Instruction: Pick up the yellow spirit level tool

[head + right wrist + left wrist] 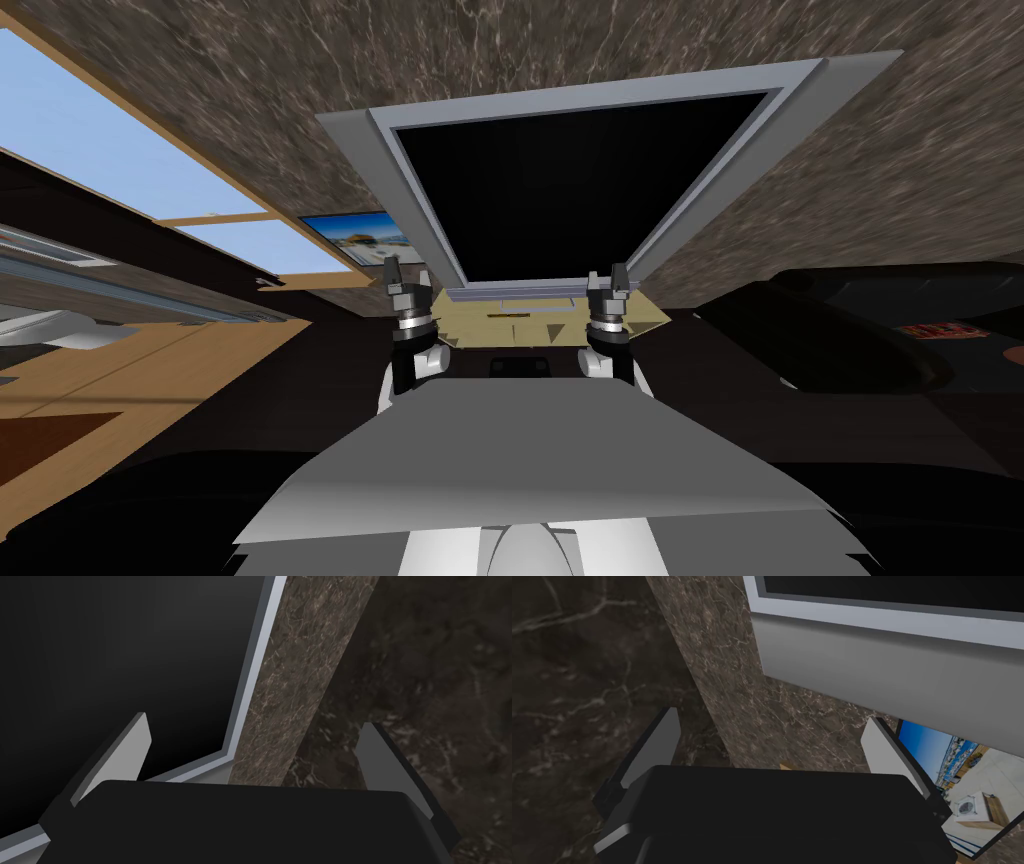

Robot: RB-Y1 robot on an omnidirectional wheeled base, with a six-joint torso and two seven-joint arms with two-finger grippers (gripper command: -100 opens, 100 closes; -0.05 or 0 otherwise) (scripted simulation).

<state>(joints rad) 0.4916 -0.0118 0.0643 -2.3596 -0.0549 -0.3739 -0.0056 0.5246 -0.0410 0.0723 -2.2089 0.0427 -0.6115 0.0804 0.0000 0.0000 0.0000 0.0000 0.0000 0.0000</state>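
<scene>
**Left gripper** [772,748] is standing spread, its fingers [656,743] well apart and pinching nothing. It is pointing at a brown marble wall [747,691]. The grey left side frame of a screen [882,666] is lying just past it, and a blue-sky picture [957,776] is showing beside one finger.

**Right gripper** [252,756] is likewise standing spread and empty. It is facing the screen's upper right corner and the same marble wall.

**Head view.** Both grippers are being held up side by side, one in front of each lower corner of the screen. The screen is hanging on the wall above a tan top [645,318]. That top is lying between and beyond the two grippers, and the screen's lower edge and the arms are partly hiding it. Small faint marks are showing on it. They are too small to read, so whether any of them is the level cannot be told.

**Surroundings.** To the left, a window [110,150] is showing blue sky above a wooden surface [150,360]. To the right, a dark seat [850,330] is standing near the tan top and bearing a red patch [935,330].
</scene>
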